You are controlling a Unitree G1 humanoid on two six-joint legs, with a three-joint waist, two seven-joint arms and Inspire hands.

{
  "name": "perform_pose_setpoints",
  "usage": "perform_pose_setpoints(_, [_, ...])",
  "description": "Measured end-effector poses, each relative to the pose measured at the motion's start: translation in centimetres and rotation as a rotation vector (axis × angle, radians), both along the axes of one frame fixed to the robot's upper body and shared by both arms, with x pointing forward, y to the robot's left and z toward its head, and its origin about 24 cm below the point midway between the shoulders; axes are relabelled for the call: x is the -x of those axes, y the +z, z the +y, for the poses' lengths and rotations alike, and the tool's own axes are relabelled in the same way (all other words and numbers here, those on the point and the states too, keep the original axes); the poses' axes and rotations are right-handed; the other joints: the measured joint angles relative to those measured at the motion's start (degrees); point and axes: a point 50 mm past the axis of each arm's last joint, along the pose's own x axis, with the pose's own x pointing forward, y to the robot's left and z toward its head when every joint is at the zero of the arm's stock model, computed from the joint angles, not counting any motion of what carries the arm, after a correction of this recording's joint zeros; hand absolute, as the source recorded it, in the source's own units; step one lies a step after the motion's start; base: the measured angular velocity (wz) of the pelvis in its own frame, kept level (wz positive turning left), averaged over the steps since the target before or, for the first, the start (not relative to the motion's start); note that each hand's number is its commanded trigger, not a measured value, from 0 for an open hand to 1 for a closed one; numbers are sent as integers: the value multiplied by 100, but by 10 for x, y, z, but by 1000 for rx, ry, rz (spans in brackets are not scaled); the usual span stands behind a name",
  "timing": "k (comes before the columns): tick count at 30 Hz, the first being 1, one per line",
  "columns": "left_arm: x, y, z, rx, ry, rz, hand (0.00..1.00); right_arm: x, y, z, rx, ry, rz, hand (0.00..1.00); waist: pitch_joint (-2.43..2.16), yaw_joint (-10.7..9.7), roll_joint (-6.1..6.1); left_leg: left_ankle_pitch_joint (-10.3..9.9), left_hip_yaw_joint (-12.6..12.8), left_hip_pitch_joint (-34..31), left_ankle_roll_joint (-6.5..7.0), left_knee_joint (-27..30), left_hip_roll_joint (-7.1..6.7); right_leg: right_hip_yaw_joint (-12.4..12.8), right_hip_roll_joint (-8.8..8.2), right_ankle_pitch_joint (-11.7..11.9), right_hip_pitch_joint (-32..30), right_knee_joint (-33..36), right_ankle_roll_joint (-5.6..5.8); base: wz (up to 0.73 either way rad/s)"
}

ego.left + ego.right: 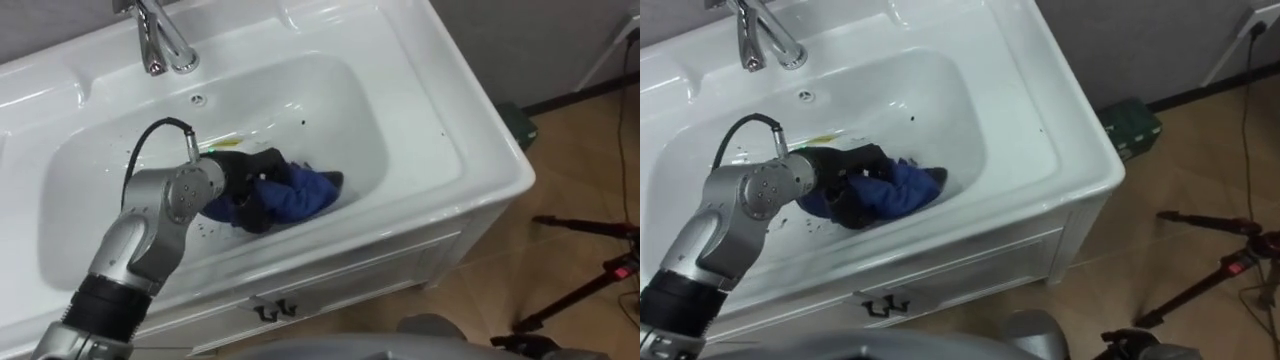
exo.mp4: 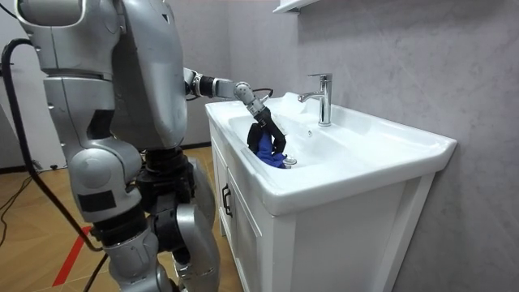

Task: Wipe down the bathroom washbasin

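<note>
A white basin (image 1: 340, 95) is set in a white countertop, with a chrome tap (image 1: 160, 40) at its back edge. My left hand (image 1: 248, 180), dark-fingered, reaches down into the bowl and is curled round a crumpled blue cloth (image 1: 308, 195) on the basin floor near its front wall. In the room view the left hand (image 2: 266, 132) presses the cloth (image 2: 269, 154) low in the bowl, in front of the tap (image 2: 323, 97). A yellowish streak (image 1: 226, 144) and dark specks mark the bowl by the hand.
The basin sits on a white cabinet (image 1: 330, 285) with dark door handles. To the right on the wooden floor lie a green box (image 1: 520, 125) and black tripod legs (image 1: 590, 270). I stand close against the cabinet's front.
</note>
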Motion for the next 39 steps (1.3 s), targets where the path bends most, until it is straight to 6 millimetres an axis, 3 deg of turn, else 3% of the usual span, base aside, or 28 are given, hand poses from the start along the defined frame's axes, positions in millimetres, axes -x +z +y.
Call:
perform_pose_setpoints(7, [2, 5, 0, -2, -19, 23, 100, 0, 0, 0, -1, -13, 0, 0, -13, 88, 24, 0, -1, 19, 0, -11, -19, 58, -2, 8, 3, -1, 14, -4])
perform_pose_setpoints(20, [16, -7, 33, -82, 137, 107, 100, -3, 1, -2, 14, -11, 13, 0, -20, 177, 4, -14, -7, 114, -20, -179, -40, 62, 2, 12, 35, -9, 18, -1])
perform_pose_setpoints(25, [20, -21, 48, -120, 225, 184, 100, -4, 3, -6, 25, -39, 9, 0, -90, 182, 121, -18, 13, 219, -26, -180, -35, 98, 28, 31, 142, -104, 38, -6])
perform_pose_setpoints(32, [26, -28, 61, -155, 304, 254, 100, -6, 4, -7, 33, 5, 11, 0, -64, 189, 221, -16, 31, 422, -27, -414, -54, 101, 40, 29, 227, -151, 44, -1])
perform_pose_setpoints(39, [37, -38, 85, -311, 406, 315, 100, -2, 6, -13, 53, -49, 32, 0, -59, 178, 218, -13, 81, 635, -29, -695, -75, 182, 65, 27, 286, -149, 50, -8])
